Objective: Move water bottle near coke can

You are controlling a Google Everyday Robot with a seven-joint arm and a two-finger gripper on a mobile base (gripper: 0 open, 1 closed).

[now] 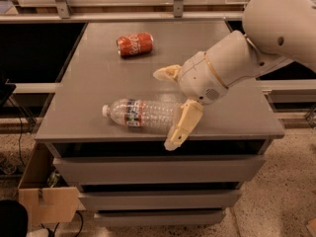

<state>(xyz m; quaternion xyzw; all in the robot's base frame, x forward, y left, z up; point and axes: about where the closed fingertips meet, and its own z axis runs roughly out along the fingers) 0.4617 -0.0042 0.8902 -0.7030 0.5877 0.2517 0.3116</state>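
The water bottle (140,114) lies on its side near the front edge of the grey cabinet top (98,78), white cap pointing left. The coke can (135,44) lies on its side near the far left of the top, well apart from the bottle. My gripper (165,109) is open and empty, just right of the bottle's base end. One cream finger (168,72) reaches behind the bottle's base, the other finger (182,126) hangs in front of it at the table's front edge. The bottle's base lies between them, not gripped.
The grey cabinet has drawers (158,169) below its top. A metal shelf rail (123,16) runs behind the far edge. A cardboard box (42,191) stands on the floor at the lower left. The white arm (256,43) fills the upper right.
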